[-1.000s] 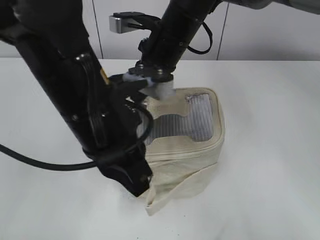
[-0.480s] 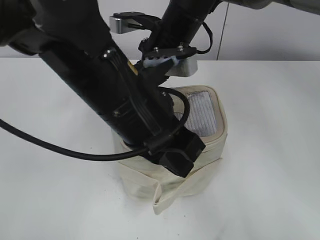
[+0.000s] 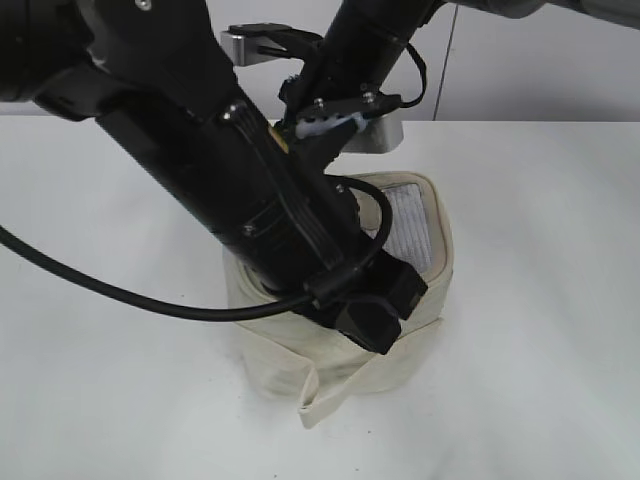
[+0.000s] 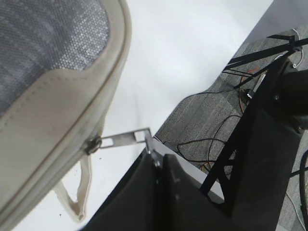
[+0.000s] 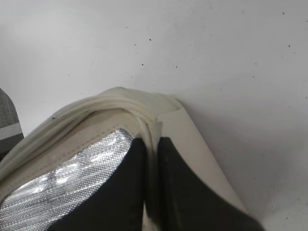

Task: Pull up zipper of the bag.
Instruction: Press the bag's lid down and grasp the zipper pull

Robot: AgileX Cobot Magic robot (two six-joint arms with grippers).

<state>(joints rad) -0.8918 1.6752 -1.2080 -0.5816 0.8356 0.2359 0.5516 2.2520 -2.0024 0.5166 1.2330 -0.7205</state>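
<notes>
The bag point(image 3: 420, 290), a small boxy cream-white fabric one with rounded corners, sits on the white desk point(image 3: 540, 300) near the middle of the exterior view. The black left arm point(image 3: 250, 210) slants across its front and hides much of it. Its grey mesh top panel point(image 3: 410, 225) shows to the right of that arm, and a loose cream strap point(image 3: 330, 395) trails off the front lower edge onto the desk.

In the left wrist view the left gripper point(image 4: 159, 161) is clenched on the tip of a silver metal pull tab point(image 4: 122, 139); the jaws meet with only the thin tab end between them. The tab stands out straight from the zipper point(image 4: 72, 144), a thin track running along the bag's rim just under the cream piping. A small loop of strap hangs below it.

In the right wrist view the right gripper point(image 5: 151, 187) pinches the raised cream rim point(image 5: 122, 108) at a back corner of the bag, one dark finger on the mesh side and one on the outer wall, with the seam caught between the jaws
</notes>
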